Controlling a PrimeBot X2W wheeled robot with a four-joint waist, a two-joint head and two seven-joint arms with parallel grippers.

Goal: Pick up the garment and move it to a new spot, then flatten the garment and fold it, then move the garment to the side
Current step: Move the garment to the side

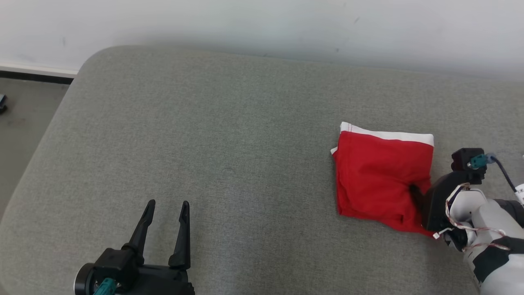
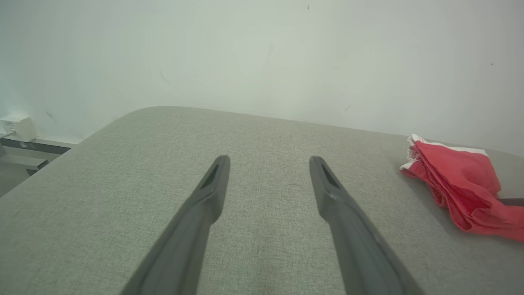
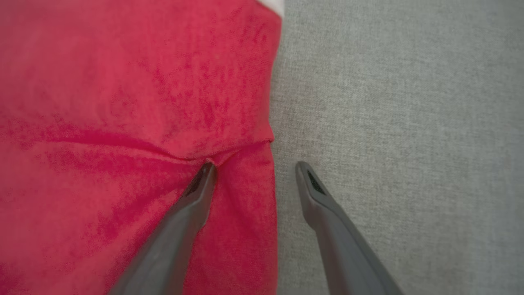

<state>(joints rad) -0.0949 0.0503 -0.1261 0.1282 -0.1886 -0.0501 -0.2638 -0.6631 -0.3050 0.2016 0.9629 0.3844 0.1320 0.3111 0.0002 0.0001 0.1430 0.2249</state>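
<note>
A grey woven padded surface (image 1: 245, 164) with a rounded corner at the upper left of the head view takes up most of the scene, and it stands against a plain pale wall (image 1: 262, 24) along the top of the frame. At the far left a strip of grey floor (image 1: 24, 110) shows beside it, with a dark skirting strip (image 1: 37, 76) at the foot of the wall. In the left wrist view a small white box (image 2: 18, 127) sits at that wall's base at the left edge. The garment (image 1: 380, 176), red with a white band along its upper edge, lies folded into a compact, slightly rumpled shape at the right of the head view, flat on the padded surface and well apart from the left tool (image 1: 168, 203). The left tool sits at the lower left of the head view with its 2 dark fingers spread wide, nothing between them, over bare grey fabric. Its own wrist view shows the same gap (image 2: 269, 157), with the garment (image 2: 454, 184) off at the right edge. The right tool (image 3: 254, 166) is at the garment's lower right edge, its 2 fingers also apart and not clamped on anything. In the right wrist view, the finger on the left of the frame lies over the red cloth (image 3: 123, 102) with its tip at a crease, and the other is over the bare padded surface just beside the garment's edge.
</note>
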